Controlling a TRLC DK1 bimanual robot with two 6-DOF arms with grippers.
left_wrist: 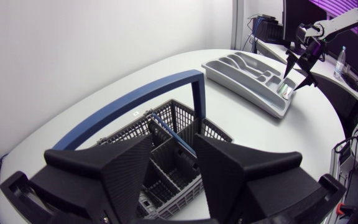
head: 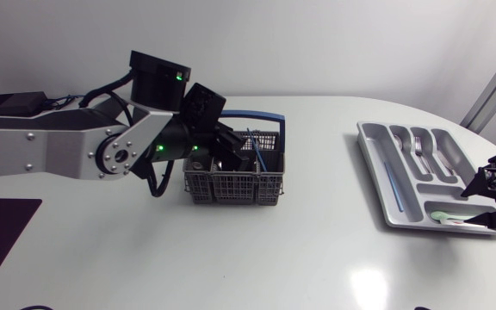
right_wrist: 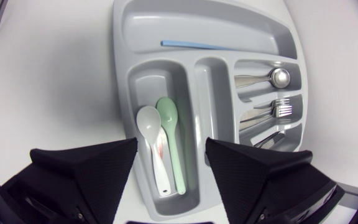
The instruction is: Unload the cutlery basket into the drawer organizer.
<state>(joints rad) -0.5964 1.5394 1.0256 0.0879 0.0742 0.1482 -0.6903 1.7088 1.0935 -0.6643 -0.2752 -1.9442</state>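
We are working from our left side first. Our left arm is coming in over the tabletop's (head: 274,258) left edge, and its claw (left_wrist: 174,155) is hanging released right above the cutlery basket (head: 231,185), fingers spread and gripping nothing. The basket is sitting toward the far edge, left of the middle, with its blue handle (left_wrist: 135,102) arching just ahead of the claw. Inside it a thin blue stick (left_wrist: 169,132) is leaning across one of the compartments, below the gap between the fingers; we cannot tell what else is lying in there.

Near the right edge the grey drawer organizer (head: 362,131) is already holding a good share: another blue stick (right_wrist: 194,44) in the long compartment, a metal spoon (right_wrist: 278,78) and a fork (right_wrist: 278,109) in the narrow ones, and a white spoon (right_wrist: 151,134) beside a green spoon (right_wrist: 171,124) in the end compartment. Our right claw (right_wrist: 171,149) is hovering open over those two spoons, touching neither.

We are judging the step in hand to be the next pick from the basket. That is calling for lowering the left claw straight down around the stick, clear of the handle and the mesh walls, and pinching it firmly before lifting.
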